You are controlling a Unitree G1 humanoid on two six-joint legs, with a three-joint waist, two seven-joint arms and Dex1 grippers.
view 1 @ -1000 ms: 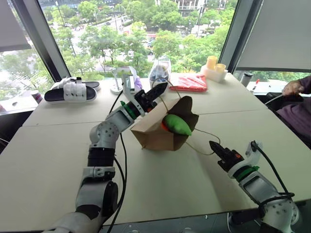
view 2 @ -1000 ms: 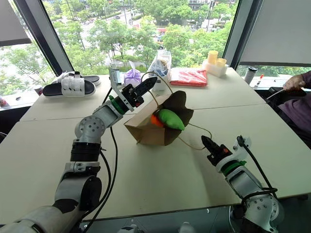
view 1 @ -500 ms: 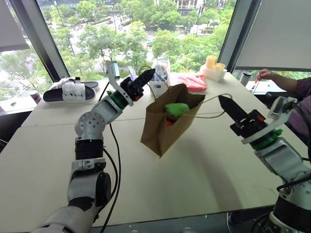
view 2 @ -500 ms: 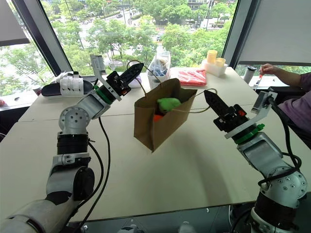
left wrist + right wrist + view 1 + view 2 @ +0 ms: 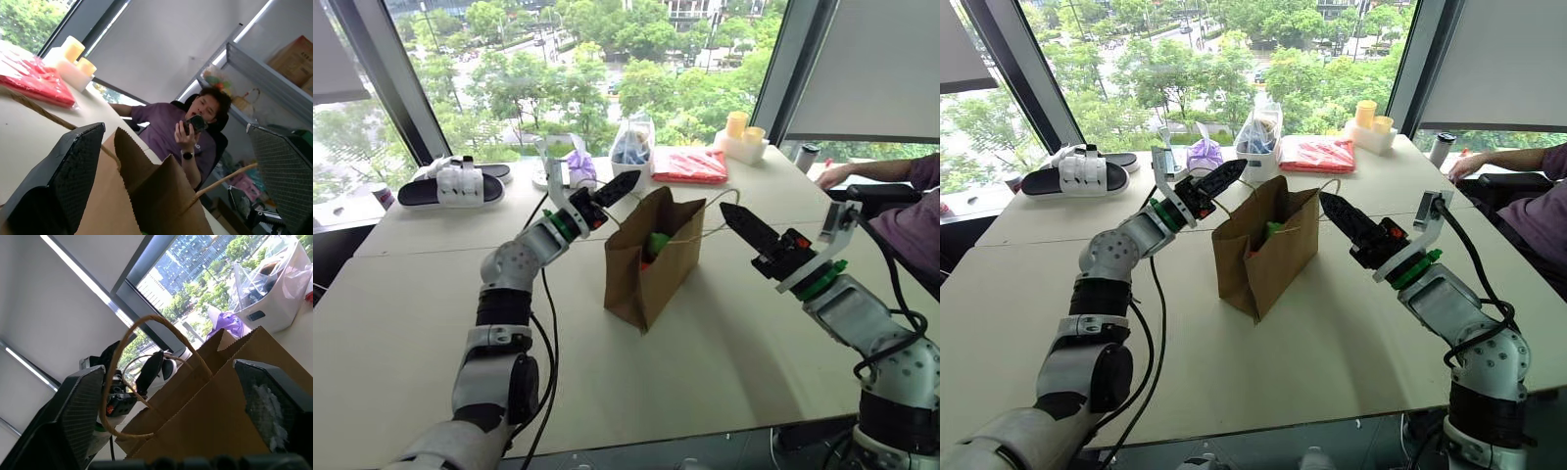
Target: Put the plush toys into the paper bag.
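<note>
Left claw: the left claw hovers beside the bag's left rim, fingers spread, holding nothing.
Paper bag: the paper bag stands upright mid-counter, plush toys inside.
Right claw: the right claw, fingers apart and empty, sits by the cord handle.
Advice: draw both away level, clear of the cords, so the bag doesn't tip.

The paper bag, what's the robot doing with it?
The robot is packing plush toys. The paper bag stands upright on the table, and the green toy peeks out of its open top. The left pincer and the right pincer sit on either side of the bag's top, both open, with nothing in them.
</note>
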